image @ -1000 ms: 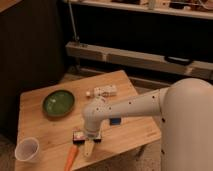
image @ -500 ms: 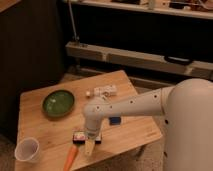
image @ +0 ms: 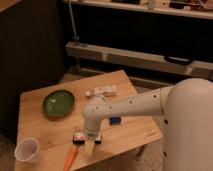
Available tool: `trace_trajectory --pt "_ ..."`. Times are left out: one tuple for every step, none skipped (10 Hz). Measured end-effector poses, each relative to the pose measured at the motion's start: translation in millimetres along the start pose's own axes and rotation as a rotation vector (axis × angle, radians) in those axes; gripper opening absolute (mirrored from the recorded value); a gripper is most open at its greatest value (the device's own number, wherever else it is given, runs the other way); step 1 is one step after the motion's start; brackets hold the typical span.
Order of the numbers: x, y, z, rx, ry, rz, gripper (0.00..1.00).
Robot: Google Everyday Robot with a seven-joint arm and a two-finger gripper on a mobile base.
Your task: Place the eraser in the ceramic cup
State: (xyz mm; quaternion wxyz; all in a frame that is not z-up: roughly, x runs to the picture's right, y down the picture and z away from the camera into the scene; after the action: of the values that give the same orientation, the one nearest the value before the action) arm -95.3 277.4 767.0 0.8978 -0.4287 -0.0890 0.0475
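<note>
The eraser (image: pixel 80 135), a small dark flat block with a pinkish face, lies on the wooden table (image: pixel 45 127) near its front edge. My gripper (image: pixel 89 146) hangs from the white arm (image: pixel 130 105) directly over the eraser's right end. Its pale fingers point down toward the table's front edge and stand open, with nothing held between them. The gripper's wrist partly covers the eraser. The ceramic cup (image: pixel 27 149), whitish and round-rimmed, stands upright at the table's front left corner, well left of the gripper.
A green bowl (image: pixel 58 103) sits at the back left. A small white bottle (image: pixel 105 91) lies at the back middle, and a blue object (image: pixel 115 120) shows behind the arm. An orange stick-like thing (image: pixel 70 157) lies at the front edge beside the gripper. Dark shelving stands behind the table.
The gripper has barely moved. The eraser, cup and other objects have not moved.
</note>
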Motion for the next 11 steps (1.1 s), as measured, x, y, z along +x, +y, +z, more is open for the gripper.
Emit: trace_trajectory --pt "7 -3 2 0.057 0.045 0.047 0.77" --pt "10 -3 3 0.122 0.094 0.078 0.7" --pt "8 -2 3 0.21 0.162 0.096 0.61" --pt "8 0 6 0.282 0.252 0.102 0.5" --pt "7 1 8 0.311 0.298 0.106 0.41" --pt "8 2 7 0.318 0.312 0.101 0.33" --pt "7 4 6 0.317 0.311 0.098 0.22" --pt "7 4 5 0.312 0.305 0.093 0.12" --pt "10 3 4 0.3 0.288 0.095 0.04" --pt "14 2 2 0.281 0.257 0.104 0.0" --pt "22 -2 -4 0.266 0.225 0.131 0.0"
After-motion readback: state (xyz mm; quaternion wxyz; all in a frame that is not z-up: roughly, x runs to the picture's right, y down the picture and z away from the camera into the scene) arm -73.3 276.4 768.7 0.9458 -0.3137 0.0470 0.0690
